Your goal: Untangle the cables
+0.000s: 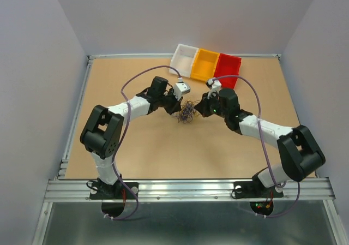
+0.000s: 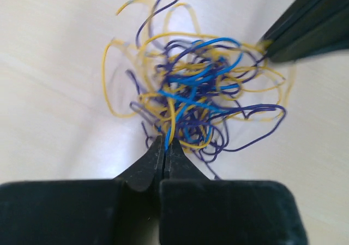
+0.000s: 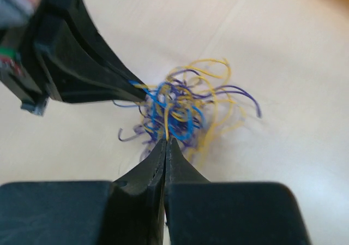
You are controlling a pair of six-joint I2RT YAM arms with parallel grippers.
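Pinching the cables [image 1: 187, 112] clumped mid-way across the desk [image 1: 136, 147], I have the left gripper [image 2: 164, 147] and right gripper [image 3: 166, 142] each clamped on an edge strand, which look light, springy and snag-prone.

The cables [image 2: 196, 92] are blue, dark purple and yellow; the fingers [image 2: 144, 171] black; the table [image 1: 163, 147] tan.

My cables [image 2: 196, 97]: one tangled clump of hair-thin curly strands, yellow-orange, bright blue and dark purple-black, held up mid-surface above the tan table [image 1: 136, 152]. Blue bunches at the core and yellow loops splay outward. One edge is nipped by my left gripper [image 2: 164, 147], the opposite edge by my right gripper [image 3: 165, 141].
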